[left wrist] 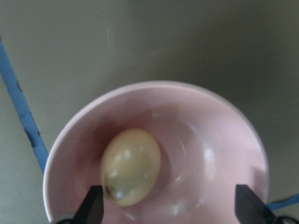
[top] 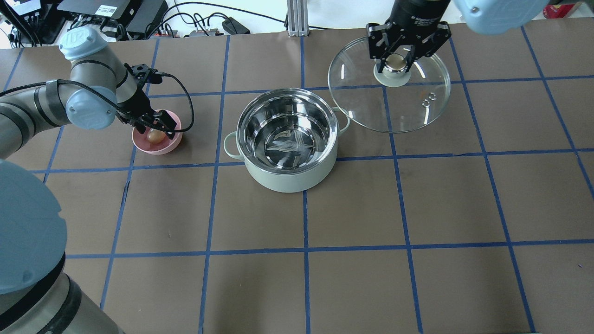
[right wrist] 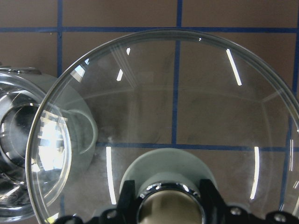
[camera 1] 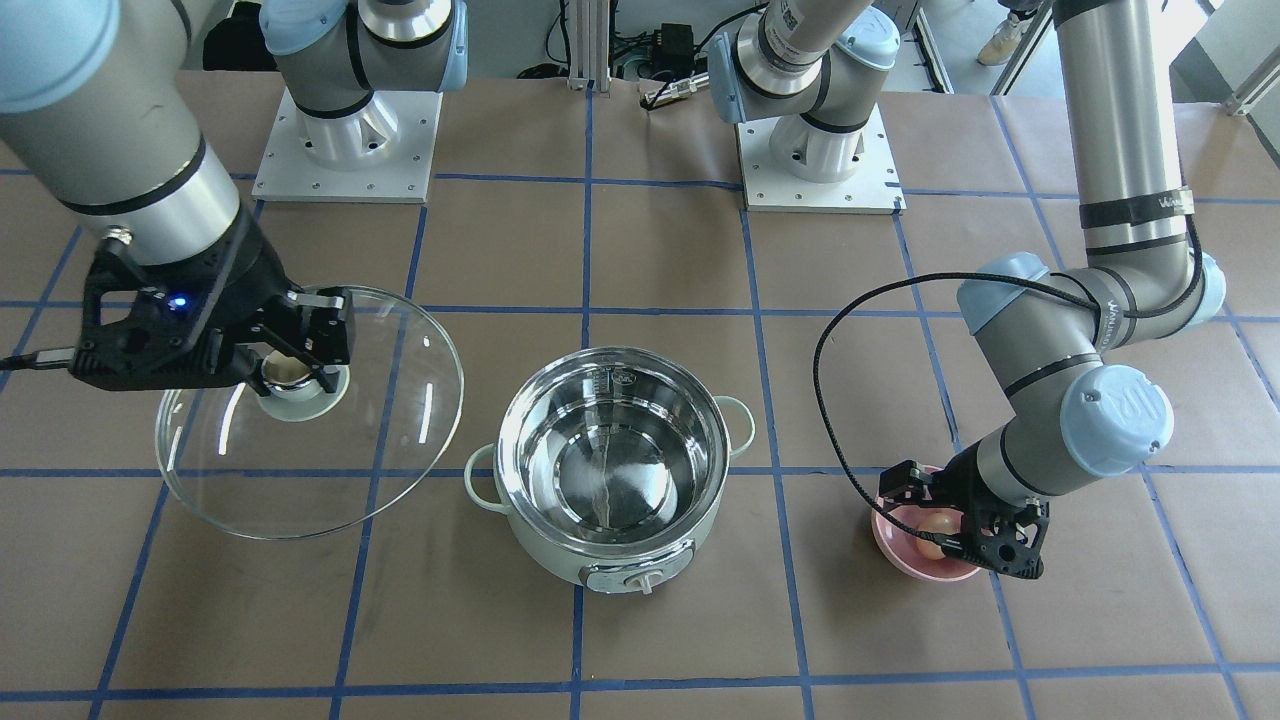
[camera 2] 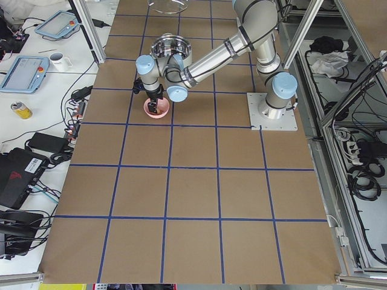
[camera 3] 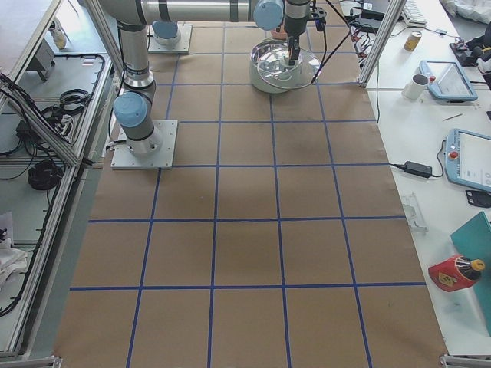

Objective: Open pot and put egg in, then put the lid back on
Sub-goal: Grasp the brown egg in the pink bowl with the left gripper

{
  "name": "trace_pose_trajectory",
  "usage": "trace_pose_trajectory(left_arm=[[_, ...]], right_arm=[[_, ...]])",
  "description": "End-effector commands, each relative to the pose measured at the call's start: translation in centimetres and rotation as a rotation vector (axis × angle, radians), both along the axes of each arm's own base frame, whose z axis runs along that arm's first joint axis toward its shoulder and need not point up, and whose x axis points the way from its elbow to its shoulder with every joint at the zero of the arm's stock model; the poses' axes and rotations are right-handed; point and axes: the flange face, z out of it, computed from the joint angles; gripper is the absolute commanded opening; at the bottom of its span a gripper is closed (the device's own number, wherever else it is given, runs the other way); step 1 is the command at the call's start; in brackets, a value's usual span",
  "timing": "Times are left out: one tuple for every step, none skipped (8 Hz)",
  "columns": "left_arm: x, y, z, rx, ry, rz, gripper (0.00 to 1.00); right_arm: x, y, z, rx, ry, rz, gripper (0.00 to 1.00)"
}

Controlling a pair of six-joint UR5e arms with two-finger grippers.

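The mint-green pot [top: 288,180] stands open at mid-table, its steel inside bare; it also shows in the front view [camera 1: 548,548]. My right gripper [top: 396,59] is shut on the tan knob of the glass lid [top: 410,107] and holds it off the pot, to the side [camera 1: 330,455]. The right wrist view shows the lid [right wrist: 187,98] from above. The egg [left wrist: 131,165] lies in a pink bowl [left wrist: 219,149]. My left gripper [left wrist: 170,207] is open just above the bowl, its fingers on either side of the egg [top: 155,136].
The pink bowl [top: 161,148] sits on the table to the pot's left in the overhead view. Both arm bases [camera 1: 345,140] stand at the table's far edge in the front view. A black cable [top: 183,99] loops from the left wrist.
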Motion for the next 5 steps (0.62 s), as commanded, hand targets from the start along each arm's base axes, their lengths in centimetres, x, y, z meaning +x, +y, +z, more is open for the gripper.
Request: trace_pose_trajectory(left_arm=[[0.0, 0.0, -0.6, 0.009, 0.004, 0.001, 1.00], [0.1, -0.2, -1.9, 0.023, 0.004, 0.000, 1.00], [0.1, -0.3, -2.4, 0.029, 0.006, -0.001, 1.00], [0.1, -0.3, -2.4, 0.030, 0.006, 0.000, 1.00], [0.1, -0.2, -2.4, 0.032, 0.007, 0.000, 1.00]], right_arm=[[-6.2, -0.4, 0.5, 0.011, 0.053, -0.020, 0.00], [-7.1, -0.4, 0.5, 0.010, 0.056, -0.004, 0.00], [-7.5, -0.5, 0.5, 0.013, 0.072, 0.000, 0.00], [-7.6, -0.5, 0.5, 0.014, 0.081, 0.003, 0.00], [-7.5, -0.5, 0.4, 0.014, 0.081, 0.005, 0.00]])
